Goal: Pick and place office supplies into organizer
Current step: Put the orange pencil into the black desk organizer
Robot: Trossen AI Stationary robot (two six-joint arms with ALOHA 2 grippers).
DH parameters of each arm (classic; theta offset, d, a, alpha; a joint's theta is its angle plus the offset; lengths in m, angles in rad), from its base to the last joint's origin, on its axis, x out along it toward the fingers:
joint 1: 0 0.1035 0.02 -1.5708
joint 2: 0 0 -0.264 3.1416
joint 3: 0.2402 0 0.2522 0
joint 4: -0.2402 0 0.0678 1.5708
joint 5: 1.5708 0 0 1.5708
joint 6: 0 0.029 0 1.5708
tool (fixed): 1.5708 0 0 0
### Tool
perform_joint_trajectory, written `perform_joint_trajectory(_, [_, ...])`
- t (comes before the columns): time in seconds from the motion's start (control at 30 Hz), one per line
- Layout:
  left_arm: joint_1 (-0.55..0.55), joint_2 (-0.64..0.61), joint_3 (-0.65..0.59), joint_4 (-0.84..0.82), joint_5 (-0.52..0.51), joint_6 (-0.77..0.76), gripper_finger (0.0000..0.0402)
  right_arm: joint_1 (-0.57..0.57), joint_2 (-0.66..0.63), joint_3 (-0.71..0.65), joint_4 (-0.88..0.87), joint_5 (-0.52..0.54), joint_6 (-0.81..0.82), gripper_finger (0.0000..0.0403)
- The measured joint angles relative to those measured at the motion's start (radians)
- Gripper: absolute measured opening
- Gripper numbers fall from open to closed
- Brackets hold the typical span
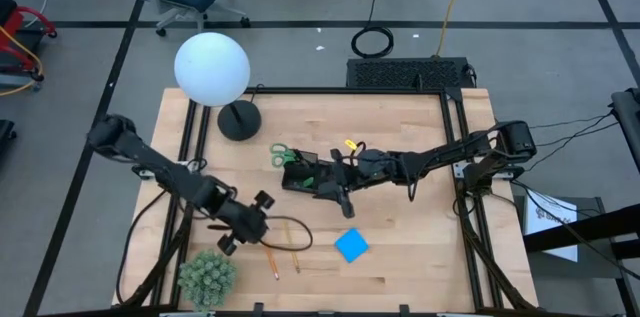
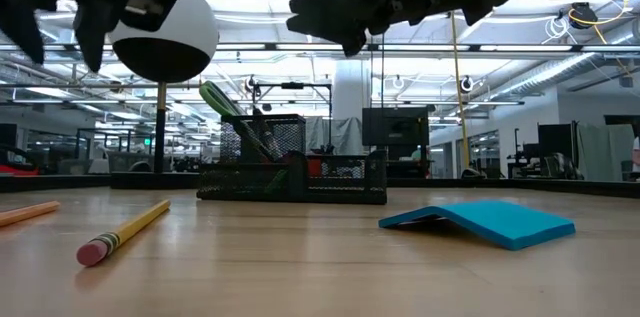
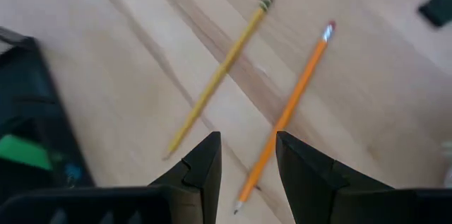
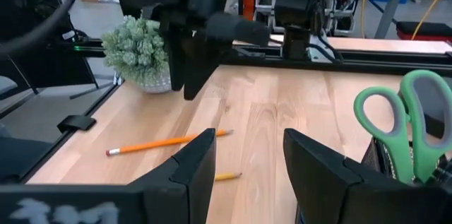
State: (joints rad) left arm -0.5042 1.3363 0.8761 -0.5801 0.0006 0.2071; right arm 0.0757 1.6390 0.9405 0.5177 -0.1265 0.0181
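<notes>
With fingers parted and empty, the left gripper (image 3: 246, 155) hangs over the orange pencil (image 3: 286, 114) lying near the tabletop's (image 1: 420, 257) front edge, a light, stiff, roll-prone stick best pinched mid-shaft, while the right gripper (image 4: 247, 155), also open and empty, waits above the organizer (image 1: 312, 177)

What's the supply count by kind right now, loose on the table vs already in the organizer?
Pencils, loose: 2, orange pencil and yellow pencil
Blue pad, loose: 1
Green-handled scissors, in organizer: 1
Other green item, in organizer: 1
Total: at least 5
</notes>
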Motion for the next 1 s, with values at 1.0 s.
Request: perform_joint_trajectory(1.0, [-0.074,0.327,0.068,-0.034,-0.002,0.230,0.0131,-0.003,0.001,0.000,-0.051,0.053,-0.004,0.0155])
